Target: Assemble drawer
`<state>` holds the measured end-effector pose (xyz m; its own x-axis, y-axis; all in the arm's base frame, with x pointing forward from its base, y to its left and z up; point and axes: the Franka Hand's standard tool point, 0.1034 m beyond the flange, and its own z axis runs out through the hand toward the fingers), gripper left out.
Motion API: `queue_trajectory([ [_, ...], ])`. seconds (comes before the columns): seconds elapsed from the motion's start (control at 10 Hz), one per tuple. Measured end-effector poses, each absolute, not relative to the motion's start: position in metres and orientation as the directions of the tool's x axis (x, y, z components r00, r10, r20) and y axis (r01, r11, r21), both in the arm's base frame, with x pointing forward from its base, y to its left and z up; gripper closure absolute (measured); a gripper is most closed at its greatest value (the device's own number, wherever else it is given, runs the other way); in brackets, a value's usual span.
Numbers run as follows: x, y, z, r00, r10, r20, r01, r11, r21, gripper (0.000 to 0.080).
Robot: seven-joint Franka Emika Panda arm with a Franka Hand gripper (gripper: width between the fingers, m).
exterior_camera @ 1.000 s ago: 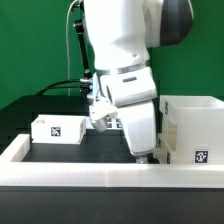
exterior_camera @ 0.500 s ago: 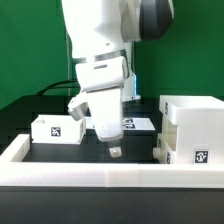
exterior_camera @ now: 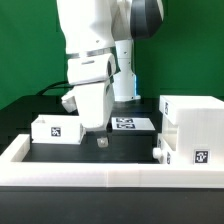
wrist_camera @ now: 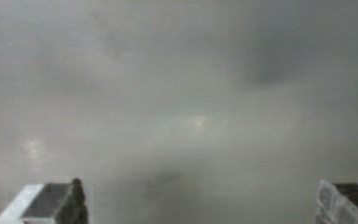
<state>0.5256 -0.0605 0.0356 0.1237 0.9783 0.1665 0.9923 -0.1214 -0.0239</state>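
The large boxy white drawer housing [exterior_camera: 192, 125] stands at the exterior view's right, with a tag on its front. A small white open-topped tray [exterior_camera: 56, 129] with a tag sits at the left. A small white piece [exterior_camera: 160, 152] shows low against the housing's left side; I cannot tell what it is. My gripper [exterior_camera: 101, 142] hangs over the black table between the tray and the housing, touching neither. In the wrist view my gripper [wrist_camera: 201, 205] is open: its fingertips [wrist_camera: 51, 204] stand wide apart with only blurred grey between them.
The marker board [exterior_camera: 133, 124] lies flat on the table behind the gripper. A long low white rim [exterior_camera: 100, 170] runs along the table's front and left sides. A green wall stands behind.
The arm has swung from next to the housing toward the exterior view's left, and the gripper now hangs over the middle of the table. The tray and the housing have not moved.
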Motion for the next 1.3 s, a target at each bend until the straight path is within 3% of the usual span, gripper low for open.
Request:
queue_trajectory([
  [0.3,0.515,-0.071,0.042,0.135,0.977,0.165,0.99,-0.127,-0.058,0.0151],
  [0.5,0.515,-0.071,0.041,0.138,0.977,0.165,0.99,-0.131,-0.058,0.0151],
  [1.0,0.514,-0.071,0.04,0.483,0.865,0.136,0.875,-0.47,-0.114,0.0151],
  [1.3,0.498,-0.095,0.046,0.681,0.727,0.093,0.732,-0.671,-0.115,0.0151],
])
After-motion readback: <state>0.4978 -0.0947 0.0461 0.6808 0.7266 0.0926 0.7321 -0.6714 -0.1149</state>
